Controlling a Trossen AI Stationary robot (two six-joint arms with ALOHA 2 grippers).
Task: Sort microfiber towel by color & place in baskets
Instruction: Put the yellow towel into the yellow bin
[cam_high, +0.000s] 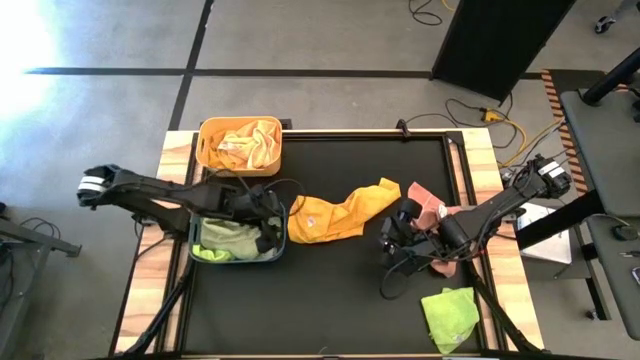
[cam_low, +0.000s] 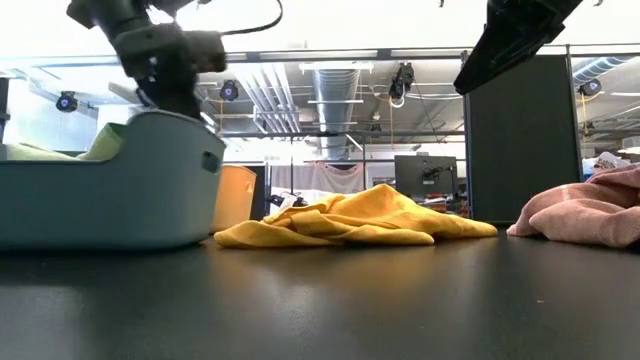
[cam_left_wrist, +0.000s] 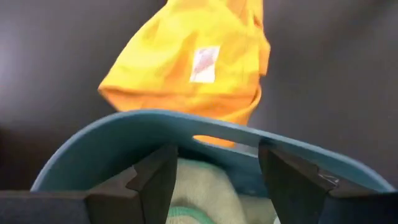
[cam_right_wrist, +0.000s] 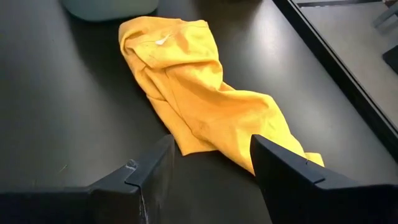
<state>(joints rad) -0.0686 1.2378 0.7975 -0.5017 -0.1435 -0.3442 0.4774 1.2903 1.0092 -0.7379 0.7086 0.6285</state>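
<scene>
Green towel only in high view; low misses it

blk panel | yellow cable (floor, behind table) | monitor

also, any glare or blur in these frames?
High view: blown-out glare on the floor at top left. Low view: bright ceiling lights behind, blue basket slightly soft up close. Left wrist view: yellow towel blurred. Right wrist view: sharp.
</scene>
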